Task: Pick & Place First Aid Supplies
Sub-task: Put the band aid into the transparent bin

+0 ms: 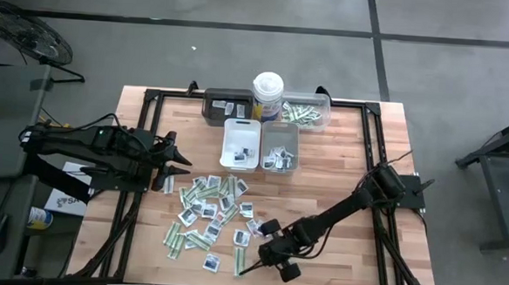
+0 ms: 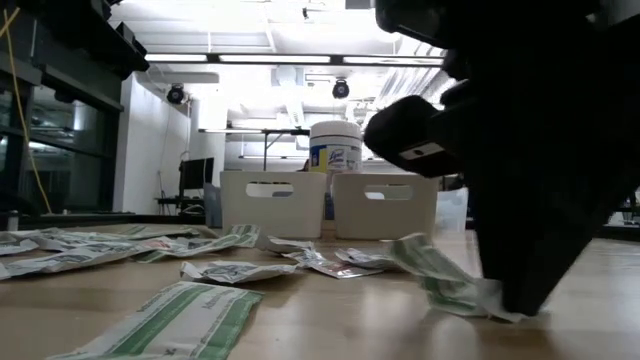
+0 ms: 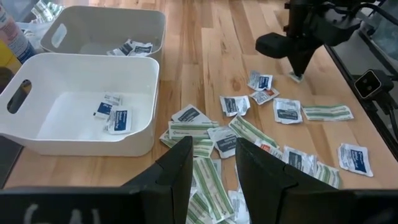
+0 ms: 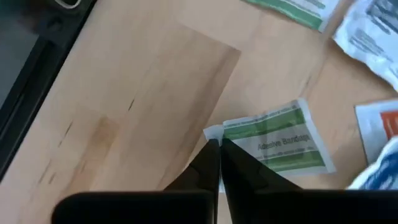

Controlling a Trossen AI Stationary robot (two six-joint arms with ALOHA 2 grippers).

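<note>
The first aid supplies (image 1: 207, 214) lie scattered on the wooden table: white sachets and green-and-white strips. Near the table's front edge, my right gripper (image 4: 217, 149) points steeply down, shut on one green-and-white bandage strip (image 4: 273, 143), which also shows in the low view (image 2: 440, 280). My left gripper (image 3: 214, 165) hovers open at the table's left, above the pile's far left part, with nothing between its fingers. My right gripper pinches the bandage strip's white end (image 4: 214, 132) between its two fingertips, at a corner of that end. The fingers come from above, slanting steeply down. The rest of the strip bends up off the table beyond the fingers.
At the far middle stand a white tray (image 1: 241, 144) and a grey tray (image 1: 279, 148), each holding a few sachets. Behind them are a dark tray (image 1: 226, 106), a clear tray (image 1: 307, 110) and a white canister (image 1: 266, 95). Bare wood lies right of my right arm.
</note>
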